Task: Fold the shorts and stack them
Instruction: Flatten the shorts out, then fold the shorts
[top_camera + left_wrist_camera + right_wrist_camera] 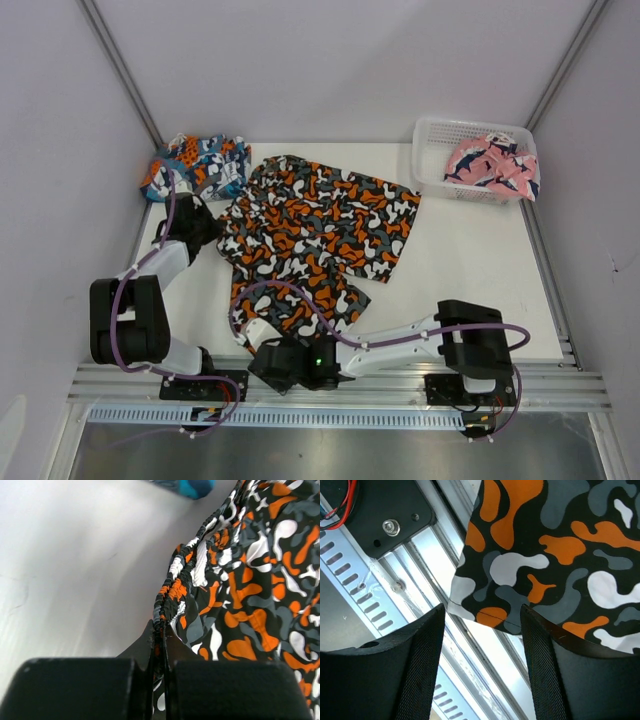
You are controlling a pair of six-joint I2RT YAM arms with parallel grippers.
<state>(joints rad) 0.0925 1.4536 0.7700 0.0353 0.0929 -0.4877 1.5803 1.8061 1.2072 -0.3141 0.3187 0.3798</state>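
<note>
The camo shorts (315, 235) lie spread on the worktop (470, 260), light, limp and likely to sag, so edges are the hold: left claw (159, 652) pinches the gathered waistband (172, 592) (a firm, ridged grip), right claw (480, 630) stands spread around a leg-hem corner (487, 615).

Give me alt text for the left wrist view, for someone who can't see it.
The left end effector is shut on the gathered waistband of the camouflage shorts, which lie on a white table. Blue fabric peeks in at the top.
</note>
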